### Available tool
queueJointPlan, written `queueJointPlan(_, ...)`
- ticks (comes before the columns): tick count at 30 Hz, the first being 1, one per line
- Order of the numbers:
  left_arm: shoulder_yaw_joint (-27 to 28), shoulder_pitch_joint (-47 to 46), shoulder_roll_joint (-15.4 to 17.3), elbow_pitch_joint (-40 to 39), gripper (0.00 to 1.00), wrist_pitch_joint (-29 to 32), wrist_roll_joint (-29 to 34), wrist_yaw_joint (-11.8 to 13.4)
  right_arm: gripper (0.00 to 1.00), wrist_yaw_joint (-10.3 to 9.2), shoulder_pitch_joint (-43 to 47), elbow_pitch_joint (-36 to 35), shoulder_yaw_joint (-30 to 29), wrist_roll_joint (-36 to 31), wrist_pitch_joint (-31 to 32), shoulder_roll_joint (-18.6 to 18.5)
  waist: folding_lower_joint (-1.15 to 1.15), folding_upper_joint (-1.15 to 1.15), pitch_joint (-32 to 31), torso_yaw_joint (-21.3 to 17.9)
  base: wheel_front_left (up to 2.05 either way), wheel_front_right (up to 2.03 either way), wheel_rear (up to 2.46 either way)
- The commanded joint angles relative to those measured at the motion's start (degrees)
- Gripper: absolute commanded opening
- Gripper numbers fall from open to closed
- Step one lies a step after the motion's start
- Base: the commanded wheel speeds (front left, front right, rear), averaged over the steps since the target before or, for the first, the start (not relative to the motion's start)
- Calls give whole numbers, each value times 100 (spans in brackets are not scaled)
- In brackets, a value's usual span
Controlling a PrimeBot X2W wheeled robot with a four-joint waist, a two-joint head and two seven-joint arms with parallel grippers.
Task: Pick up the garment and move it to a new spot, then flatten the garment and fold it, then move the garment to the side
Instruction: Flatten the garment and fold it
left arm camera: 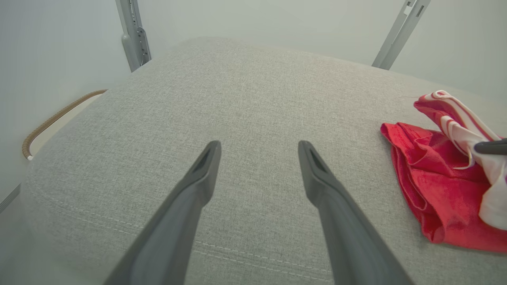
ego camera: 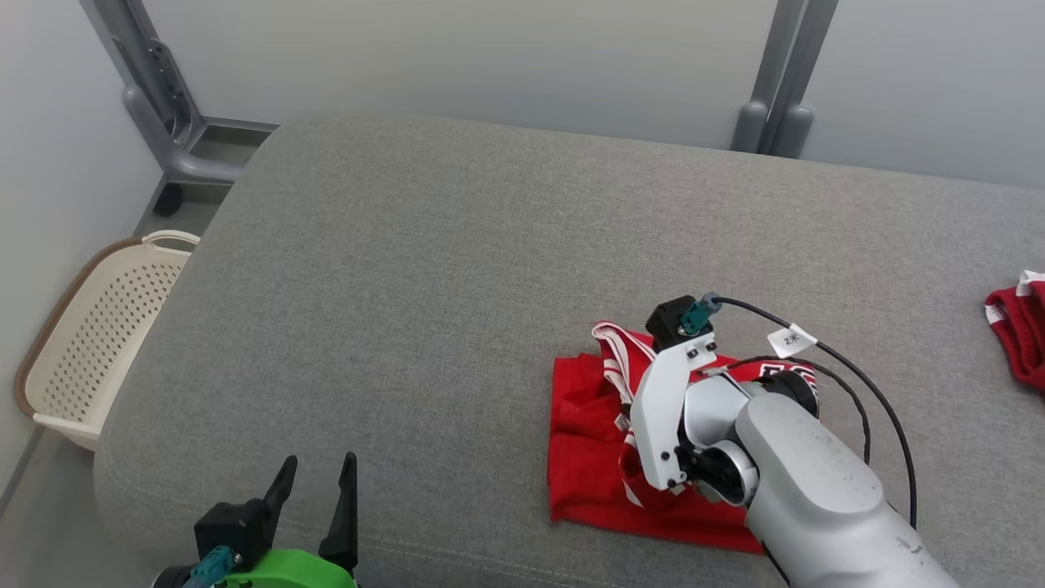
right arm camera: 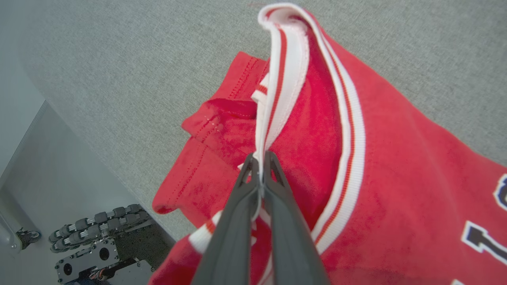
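Grey fabric-covered table (ego camera: 457, 245) takes up most of the head view. Red jersey (ego camera: 588, 457) is bunched near the table's front edge, right of centre, partly under the right forearm. Cream perforated basket (ego camera: 98, 327) sits on the floor off the table's left end. Another red cloth (ego camera: 1016, 335) lies at the far right edge, well apart from the jersey. Left gripper (left arm camera: 259, 146) hangs spread wide over bare table, nothing in it. Right gripper (right arm camera: 259, 158) is pressed together, pinching the jersey's white-and-red striped trim (right arm camera: 285, 79), which stands up in a loop above the pile.

Handling, my read: light, limp knit that will drape and drag its folds along. The ribbed trim looks like the thickest, least slippery spot, so it's a good hold. A one-point lift will likely leave it hanging twisted. Spreading it flat probably needs a second pinch on a hem.
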Motion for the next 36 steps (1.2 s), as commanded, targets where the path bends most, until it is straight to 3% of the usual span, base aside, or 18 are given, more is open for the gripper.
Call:
queueJointPlan(1, 9, -94, -7, 21, 100, -11, 12, -8, 0, -3, -87, 60, 76, 73, -52, -6, 0, 0, 3, 67, 0, 0, 0)
queueJointPlan(16, -35, -98, -16, 107, 100, -32, 2, -40, 0, -2, -378, 780, 738, 814, -536, -7, 0, 0, 3, 308, 0, 0, 0)
queueJointPlan(17, -28, -101, -12, 108, 100, -34, 0, -37, 18, -2, -407, 798, 763, 840, -590, -5, 0, 0, 10, 311, 0, 0, 0)
queueJointPlan(18, -20, -103, -9, 107, 100, -35, -5, -34, 87, -2, -434, 806, 788, 875, -639, -4, 0, 0, 18, 310, 0, 0, 0)
queueJointPlan(19, -13, -104, -5, 108, 100, -36, -10, -28, 100, -2, -448, 829, 812, 924, -664, -4, 0, 0, 25, 305, 0, 0, 0)
queueJointPlan(25, 42, -83, 17, 103, 100, -43, -23, 10, 100, -2, -665, 740, 914, 1189, -1099, -14, 0, 0, 22, 205, 0, 0, 0)
queueJointPlan(30, 58, -70, 27, 102, 100, -49, -7, 30, 100, -2, -913, 833, 672, 1354, -1483, -12, 0, 0, -42, 90, 0, 0, 0)
queueJointPlan(34, 64, 4, 87, 47, 100, -54, 68, 47, 100, -3, -1071, 1188, 241, 990, -1620, -15, 0, 0, -110, -39, 0, 0, 0)
queueJointPlan(36, 99, 73, 133, -2, 100, -50, 108, 100, 100, -3, -1075, 1503, -298, 506, -1688, -97, 0, 0, -135, -164, 0, 0, 0)
